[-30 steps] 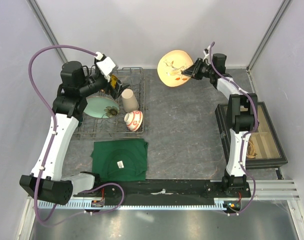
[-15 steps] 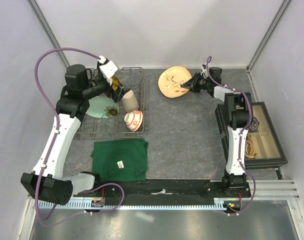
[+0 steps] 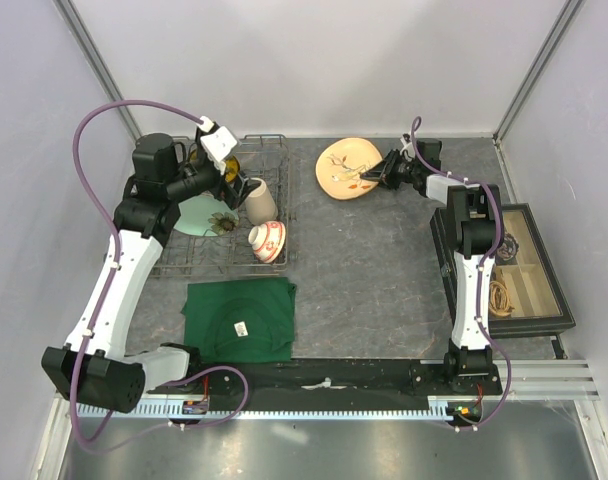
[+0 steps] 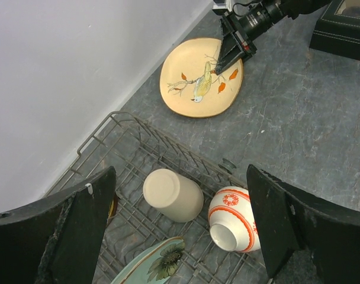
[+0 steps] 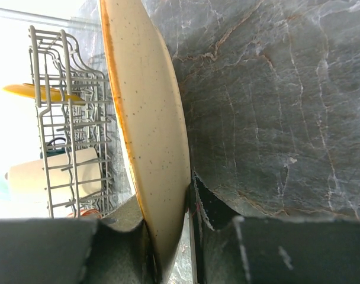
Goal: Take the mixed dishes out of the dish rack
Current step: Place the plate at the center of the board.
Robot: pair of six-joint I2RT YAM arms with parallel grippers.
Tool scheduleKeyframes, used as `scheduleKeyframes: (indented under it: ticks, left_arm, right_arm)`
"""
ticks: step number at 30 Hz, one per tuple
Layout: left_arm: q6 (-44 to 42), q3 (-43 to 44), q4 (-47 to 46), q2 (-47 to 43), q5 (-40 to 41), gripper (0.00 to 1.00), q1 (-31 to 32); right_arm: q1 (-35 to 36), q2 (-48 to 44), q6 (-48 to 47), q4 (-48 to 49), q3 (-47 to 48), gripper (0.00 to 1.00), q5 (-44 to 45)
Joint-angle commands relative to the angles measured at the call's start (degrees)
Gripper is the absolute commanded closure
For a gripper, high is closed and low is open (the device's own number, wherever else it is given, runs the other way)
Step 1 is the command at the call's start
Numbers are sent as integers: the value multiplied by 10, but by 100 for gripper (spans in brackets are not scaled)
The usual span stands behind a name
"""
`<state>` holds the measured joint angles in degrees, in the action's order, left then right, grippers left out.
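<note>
Grey wire forms the dish rack point(image 3: 184, 262), which stands at the far left of the table point(image 3: 364, 270) in the overhead view. Inside it are the pale teal plate point(image 3: 199, 213), the tall beige cup point(image 3: 260, 200) standing upside down, and the small red-and-white bowl point(image 3: 267, 240) near the rack's front right corner. The left gripper point(image 3: 234, 180) hangs over the rack's far half with nothing in it. Well to the right of the rack, the cream floral plate point(image 3: 344, 168) sits face up over the far part of the table, and the right gripper point(image 3: 384, 172) pinches its right rim. A dark green folded cloth point(image 3: 239, 318) lies just in front of the rack. A black compartment box point(image 3: 509, 265) stands beside the right arm.

From the left wrist, the two fingers point(image 4: 73, 231) are spread wide. The cup and the tipped bowl lie below the gap, untouched. Beyond the rack, the floral plate shows a bird and orange leaves, with the right gripper clamped on its edge.

From the right wrist, the plate appears edge-on, its rim wedged tight between the fingers point(image 5: 44, 248). Its speckled underside is tilted towards the marbled tabletop, and whether the far rim touches the table cannot be told. Behind it, a sliver of the yellow-and-dark patterned plate point(image 5: 32, 92) shows among the rack's tines.
</note>
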<state>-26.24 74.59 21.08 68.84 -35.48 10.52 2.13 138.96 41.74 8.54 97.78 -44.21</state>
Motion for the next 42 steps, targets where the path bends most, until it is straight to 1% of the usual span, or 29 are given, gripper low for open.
scheduleKeyframes:
  ticks: [1, 7, 13, 14, 16, 19, 24, 26, 32, 37, 42]
  left_arm:
    - [-3, -7, -12, -20, 5, 3, 1]
    - [-6, -12, -9, -27, 5, 3, 1]
    - [-9, -15, -6, -30, 7, 3, 2]
    - [-10, -17, -6, -30, 6, 3, 2]
    - [-11, -19, -7, -33, 5, 3, 1]
    - [-12, -22, -6, -34, 5, 3, 1]
    - [-15, -25, -4, -37, 6, 3, 2]
    - [-20, -26, -3, -38, 8, 3, 2]
    - [-64, -31, -1, -36, 47, 3, 1]
    - [-105, -37, -1, -34, 66, 2, 2]
    - [-135, -40, -2, -32, 85, 2, 1]
  right_arm:
    - [0, -8, -3, 47, 8, 96, -50]
    - [0, -6, -22, 33, 12, 89, -44]
    - [0, -12, -60, -3, 21, 74, -32]
    - [-1, -13, -65, -18, 22, 67, -30]
    - [-1, -14, -82, -32, 29, 64, -26]
    - [-2, -18, -100, -55, 34, 53, -18]
    - [-2, -24, -131, -100, 44, 47, 0]
    - [-2, -29, -143, -122, 50, 38, 6]
    - [-2, -50, -199, -201, 71, 32, 42]
    - [-3, -65, -237, -252, 85, 31, 63]
    - [-2, -72, -262, -280, 88, 31, 76]
